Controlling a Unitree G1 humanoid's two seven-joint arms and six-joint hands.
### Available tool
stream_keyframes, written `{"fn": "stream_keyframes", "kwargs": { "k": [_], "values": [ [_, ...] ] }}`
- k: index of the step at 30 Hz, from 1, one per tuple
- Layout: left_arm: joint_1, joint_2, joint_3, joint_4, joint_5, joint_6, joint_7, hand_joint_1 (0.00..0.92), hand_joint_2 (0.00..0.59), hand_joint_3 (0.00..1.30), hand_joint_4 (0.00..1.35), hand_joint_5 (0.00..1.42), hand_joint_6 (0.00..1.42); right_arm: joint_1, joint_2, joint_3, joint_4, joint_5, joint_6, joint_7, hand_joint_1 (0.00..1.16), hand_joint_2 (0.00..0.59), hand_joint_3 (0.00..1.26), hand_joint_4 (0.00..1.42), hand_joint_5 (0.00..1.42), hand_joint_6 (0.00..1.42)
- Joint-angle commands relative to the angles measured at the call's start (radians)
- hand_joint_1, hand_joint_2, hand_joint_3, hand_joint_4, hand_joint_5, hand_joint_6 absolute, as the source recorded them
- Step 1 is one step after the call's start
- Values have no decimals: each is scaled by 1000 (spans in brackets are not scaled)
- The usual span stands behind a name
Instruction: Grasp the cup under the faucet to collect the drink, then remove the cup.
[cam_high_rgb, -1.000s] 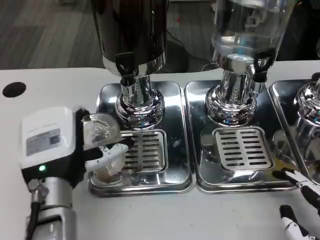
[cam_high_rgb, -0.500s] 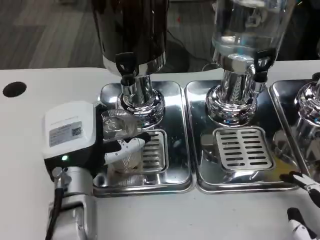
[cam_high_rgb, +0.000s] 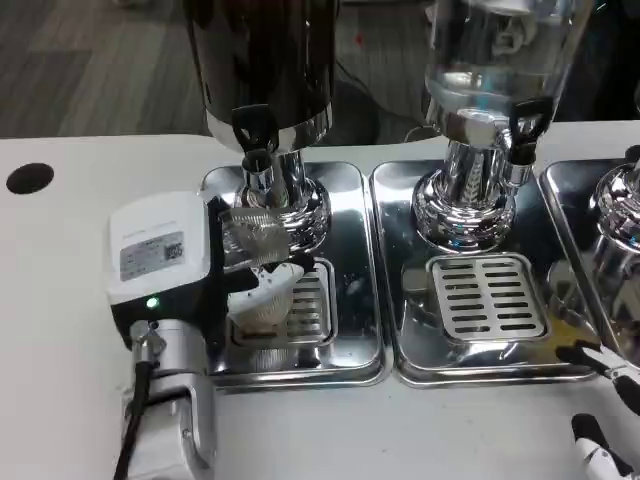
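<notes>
My left hand (cam_high_rgb: 185, 265) grips a clear plastic cup (cam_high_rgb: 255, 262) and holds it over the slotted grate of the left drip tray (cam_high_rgb: 345, 335). The cup's rim sits just below the black faucet (cam_high_rgb: 252, 130) of the dark drink dispenser (cam_high_rgb: 265, 60). A white finger with a black tip wraps the cup's front. The cup looks tilted a little toward the dispenser's chrome base. I cannot tell whether liquid is in it. My right hand (cam_high_rgb: 605, 400) shows at the bottom right corner over the table, its fingers apart and holding nothing.
A clear dispenser (cam_high_rgb: 490, 60) stands on a second drip tray (cam_high_rgb: 485, 300) in the middle, with its own black faucet (cam_high_rgb: 522, 125). A third chrome base (cam_high_rgb: 620, 210) is at the right edge. A black round hole (cam_high_rgb: 28, 178) marks the table's left.
My left hand has carried the cup rightward and toward the dispenser, from the tray's left edge to under the faucet. The right hand has barely moved.
</notes>
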Motion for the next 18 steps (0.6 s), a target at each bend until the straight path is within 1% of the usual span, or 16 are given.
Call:
{"fn": "stream_keyframes", "kwargs": {
  "k": [1, 10, 15, 18],
  "values": [
    [-39, -15, -7, 33, -23, 0, 48, 308, 117, 520, 633, 835, 916, -5, -13, -15, 14, 21, -16, 10, 561, 475, 222, 109, 83, 25],
    [-68, -26, -28, 87, -60, -5, 80, 293, 116, 512, 621, 834, 916, -16, -18, -19, 21, 26, -15, 19, 561, 475, 222, 109, 83, 25],
    [-71, -18, -36, 93, -80, -2, 75, 203, 74, 474, 569, 805, 914, -24, -16, -18, 23, 28, -13, 23, 561, 475, 222, 109, 83, 25],
    [-66, -12, -35, 88, -88, -1, 72, 164, 67, 457, 542, 788, 888, -26, -15, -17, 22, 25, -13, 24, 560, 475, 222, 109, 84, 25]
  ]
}}
